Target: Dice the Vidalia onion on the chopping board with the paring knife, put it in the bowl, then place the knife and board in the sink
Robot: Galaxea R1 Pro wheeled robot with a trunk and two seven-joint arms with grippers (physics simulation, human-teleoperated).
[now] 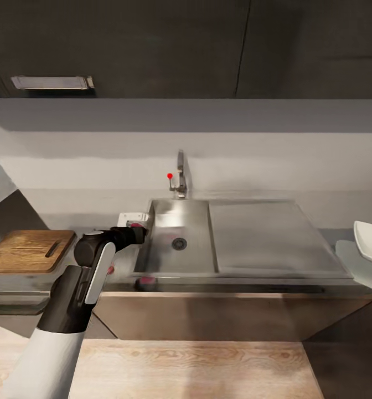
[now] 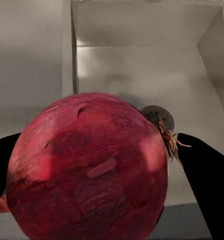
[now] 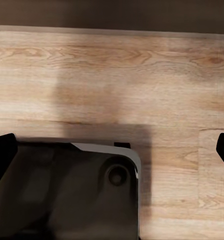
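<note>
In the left wrist view a big dark-red onion point(image 2: 87, 170) sits between the black fingers point(image 2: 204, 175) of my left gripper point(image 2: 99, 141), which is shut on it. Behind it lies the grey basin of the sink point(image 2: 142, 75) with its round drain. In the head view the left gripper point(image 1: 137, 233) holds the onion point(image 1: 136, 225) over the left edge of the sink point(image 1: 177, 260). The chopping board point(image 1: 28, 250) lies on the countertop point(image 1: 20, 282) at the far left. The white bowl point(image 1: 371, 239) stands at the right edge. I cannot make out the paring knife. My right gripper point(image 3: 114, 142) is open over the floor.
A chrome faucet point(image 1: 180, 177) with a red knob stands behind the basin, and the flat drainboard point(image 1: 272, 235) stretches to its right. A small white object point(image 1: 132, 217) sits at the sink's back left corner. Dark cabinets hang overhead. The right wrist view shows wooden flooring point(image 3: 142, 65) and my dark base point(image 3: 62, 190).
</note>
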